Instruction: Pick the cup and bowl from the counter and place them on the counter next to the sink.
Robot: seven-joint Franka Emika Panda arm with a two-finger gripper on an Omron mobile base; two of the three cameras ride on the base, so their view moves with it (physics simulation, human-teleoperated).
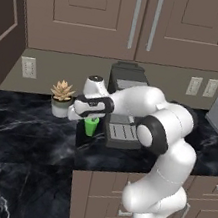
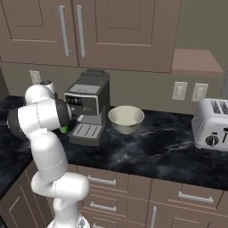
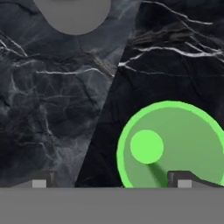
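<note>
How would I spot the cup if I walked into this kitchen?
Find the grey coffee machine on the black marble counter. Just left of its drip tray stands the cup, under the robot's hand. It is small, bright green and handleless, unlike the potted succulent further left.

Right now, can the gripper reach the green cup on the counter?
Probably yes. The gripper is open right above the cup, nothing between them. One fingertip overlaps its rim, so it is off-centre.

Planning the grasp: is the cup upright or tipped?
Upright: the cup shows its round rim and inner bottom from above, empty.
</note>
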